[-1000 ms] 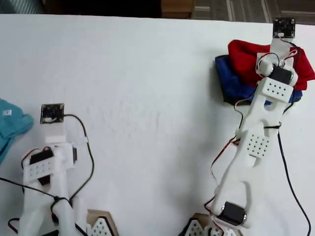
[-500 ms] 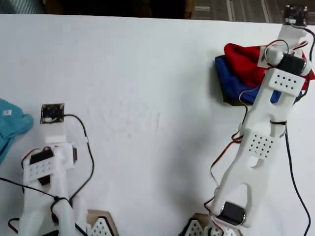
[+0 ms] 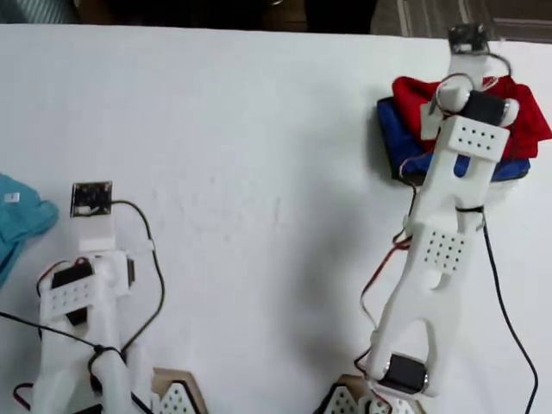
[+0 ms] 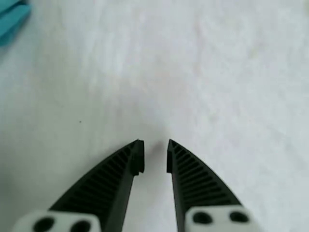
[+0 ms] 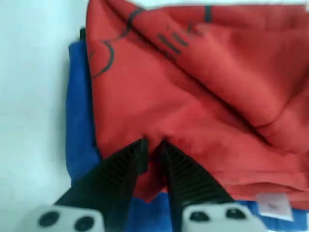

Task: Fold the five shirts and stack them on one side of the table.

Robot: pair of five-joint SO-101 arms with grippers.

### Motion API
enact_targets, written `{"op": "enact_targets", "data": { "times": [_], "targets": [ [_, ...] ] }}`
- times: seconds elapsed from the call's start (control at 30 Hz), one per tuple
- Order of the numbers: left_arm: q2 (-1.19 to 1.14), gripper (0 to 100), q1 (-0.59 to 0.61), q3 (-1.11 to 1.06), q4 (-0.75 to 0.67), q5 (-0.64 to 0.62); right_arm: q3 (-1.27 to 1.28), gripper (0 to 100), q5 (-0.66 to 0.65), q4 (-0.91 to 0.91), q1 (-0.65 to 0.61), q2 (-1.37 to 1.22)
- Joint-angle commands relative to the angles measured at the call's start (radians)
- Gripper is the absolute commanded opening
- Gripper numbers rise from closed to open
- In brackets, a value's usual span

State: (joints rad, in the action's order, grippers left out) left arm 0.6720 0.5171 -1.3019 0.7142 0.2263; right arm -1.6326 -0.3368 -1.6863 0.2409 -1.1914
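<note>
A folded red shirt (image 3: 414, 93) lies on top of a folded blue shirt (image 3: 395, 142) at the table's far right. My right gripper (image 5: 153, 145) is down on the red shirt (image 5: 193, 96), near its edge over the blue shirt (image 5: 79, 130). Its fingers are shut on a small pucker of red cloth. A teal shirt (image 3: 19, 216) lies crumpled at the left edge, and a corner of this teal shirt (image 4: 12, 17) shows off to one side in the left wrist view. My left gripper (image 4: 155, 154) hangs over bare table, fingers almost together and holding nothing.
The white table (image 3: 259, 155) is bare between the two arms. The right arm (image 3: 448, 224) stretches from the front edge to the stack. The left arm (image 3: 82, 293) stays near the front left, with its cable looping beside it.
The right arm swung its wrist toward the far right corner, then back left over the stack. The red shirt's edge shifted slightly with it. The left arm stayed still.
</note>
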Motion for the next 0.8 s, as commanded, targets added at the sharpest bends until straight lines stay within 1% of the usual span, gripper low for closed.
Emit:
{"op": "enact_targets", "data": {
  "times": [0.0, 0.07, 0.17, 0.3, 0.37, 0.47, 0.57, 0.77],
  "targets": [
    [0.020, 11, -0.011, -0.002, -0.014, 0.003, -0.032, 4.5, -0.018, -0.076, -0.005, -0.008],
    [0.020, 11, -0.011, -0.002, -0.014, 0.003, -0.026, 1.5, -0.066, -0.084, -0.013, -0.008],
    [0.020, 11, -0.011, -0.002, -0.014, 0.003, -0.031, 2.0, -0.103, -0.085, -0.007, -0.007],
    [0.020, 11, -0.011, -0.002, -0.014, 0.003, -0.021, 1.9, -0.106, -0.087, 0.008, -0.007],
    [0.020, 11, -0.011, -0.002, -0.014, 0.003, -0.017, 1.9, -0.132, -0.088, 0.007, -0.007],
    [0.020, 11, -0.011, -0.002, -0.014, 0.003, 0.037, 1.9, -0.141, -0.088, 0.002, 0.028],
    [0.020, 11, -0.011, -0.002, -0.014, 0.003, 0.187, 1.9, -0.140, -0.088, -0.008, 0.127],
    [0.020, 11, -0.011, -0.002, -0.014, 0.003, 0.628, 2.0, -0.137, -0.081, -0.053, 0.400]
  ]
}}
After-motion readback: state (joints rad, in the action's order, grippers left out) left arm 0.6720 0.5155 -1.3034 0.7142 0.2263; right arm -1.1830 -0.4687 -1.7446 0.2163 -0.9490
